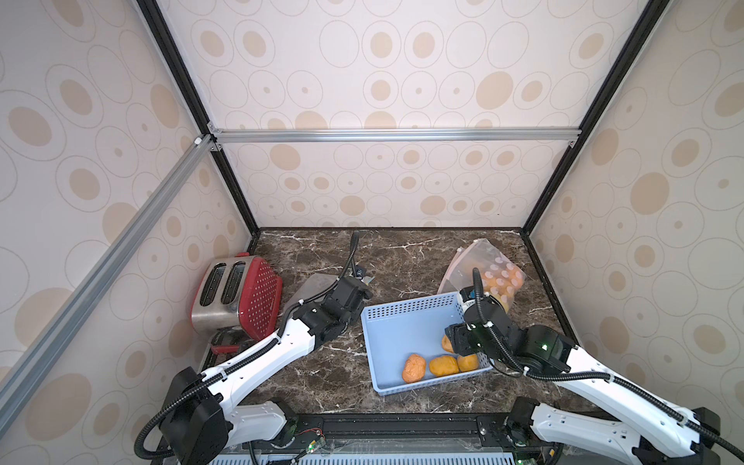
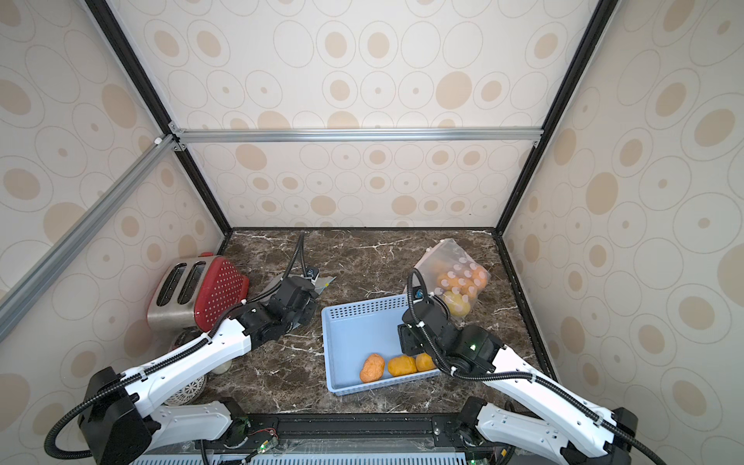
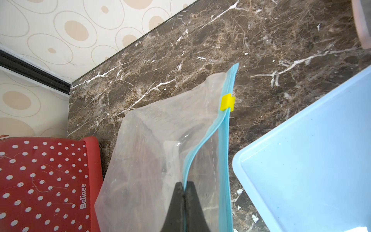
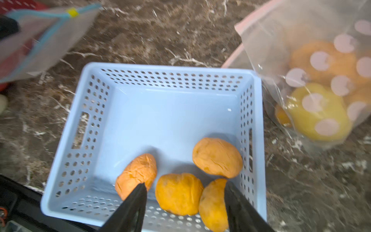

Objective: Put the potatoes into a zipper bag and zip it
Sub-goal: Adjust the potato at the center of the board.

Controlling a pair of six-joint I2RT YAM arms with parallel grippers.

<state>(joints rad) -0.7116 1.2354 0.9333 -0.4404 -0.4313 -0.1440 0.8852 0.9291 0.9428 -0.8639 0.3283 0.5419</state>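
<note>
- The blue basket [image 4: 170, 120] looks light. The right gripper [image 4: 185, 183] hangs over its near end with jaws spread and nothing gripped. A finger that catches the perforated wall on the way down could skid or tip the basket.
- The clear bag [image 3: 156, 140] hangs from the left gripper [image 3: 185, 183], whose jaws are pressed together on one lip beside the blue zip strip [image 3: 224, 140]. The film sags next to the red toaster [image 1: 249, 294] and the mouth gapes only narrowly. A potato brought there could strike the lip, drop onto the table [image 1: 402, 257], or drag the film out of the pinch.
- The spread jaws straddle two touching potatoes [image 4: 178, 193]. Closing there may grab both or squirt one sideways.
- The yellow slider [image 3: 227, 102] sits partway along the strip, which I judge limits how far the mouth can open.
- The basket holds four orange potatoes, all bunched at its near end, and the rest of its floor is bare.
- The dotted bag [image 4: 313, 66] lies on the table just beside the basket's far corner. It holds several orange potatoes and a yellowish potato [image 4: 297, 124]. The wrist view is smeared, so I cannot tell whether its pink strip is sealed.
- The clear bag is empty.
</note>
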